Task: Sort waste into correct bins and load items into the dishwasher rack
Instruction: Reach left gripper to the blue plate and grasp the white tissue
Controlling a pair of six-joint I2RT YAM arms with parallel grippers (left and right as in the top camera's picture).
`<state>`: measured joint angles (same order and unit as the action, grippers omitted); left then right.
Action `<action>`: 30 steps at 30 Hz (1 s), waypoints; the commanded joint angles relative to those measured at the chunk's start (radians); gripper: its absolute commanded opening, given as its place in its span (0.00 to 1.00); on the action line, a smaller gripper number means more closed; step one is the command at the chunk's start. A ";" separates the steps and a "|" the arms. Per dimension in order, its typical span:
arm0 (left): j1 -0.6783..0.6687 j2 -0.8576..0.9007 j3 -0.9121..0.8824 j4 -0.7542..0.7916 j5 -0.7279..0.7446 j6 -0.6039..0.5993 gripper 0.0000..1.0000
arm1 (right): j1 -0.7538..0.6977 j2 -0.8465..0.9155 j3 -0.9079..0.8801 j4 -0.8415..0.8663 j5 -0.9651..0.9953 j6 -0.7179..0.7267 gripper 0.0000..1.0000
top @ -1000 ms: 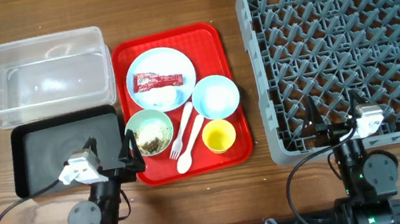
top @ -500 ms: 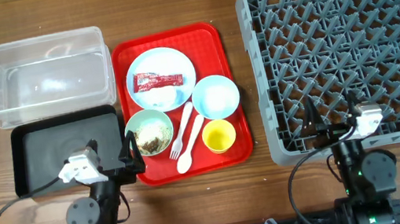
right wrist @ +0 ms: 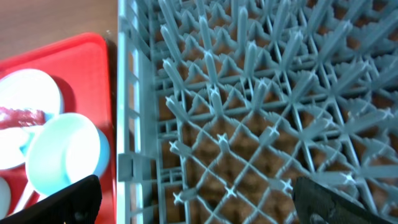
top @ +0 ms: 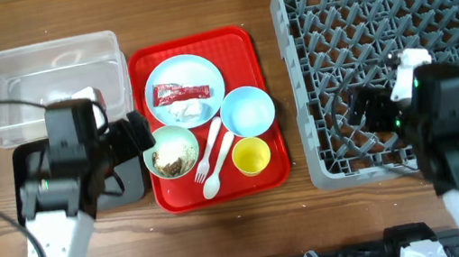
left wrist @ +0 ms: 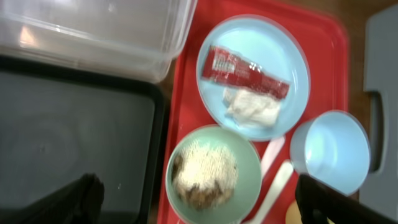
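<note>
Nothing has been sorted yet, as far as can be seen. The red sachet and the white napkin are seen lying on the blue plate. The food scraps are seen inside the green bowl. The blue bowl, the yellow cup, the fork and the spoon are all set on the red tray.

Nothing is seen in the clear tub. No waste is seen on the part of the black tray that shows. No dish is seen in the grey rack.

The left hand is held by the edge of the black tray, just beside the green bowl. Its fingers are spread wide apart and nothing is held. The right hand is held over the rack, with fingers apart too, and nothing is held.

So the whole job is judged to be left: all the waste is to be binned and all six items are to be racked.
</note>
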<state>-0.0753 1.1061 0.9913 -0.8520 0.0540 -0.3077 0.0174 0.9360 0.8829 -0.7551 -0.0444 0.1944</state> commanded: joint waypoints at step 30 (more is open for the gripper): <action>-0.169 0.434 0.064 0.502 -0.075 0.195 0.04 | 0.003 0.065 0.070 -0.024 -0.001 -0.012 1.00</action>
<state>-0.3199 1.6924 1.0447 -0.3603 -0.0029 -0.1097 0.0174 0.9981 0.9306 -0.7811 -0.0444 0.1921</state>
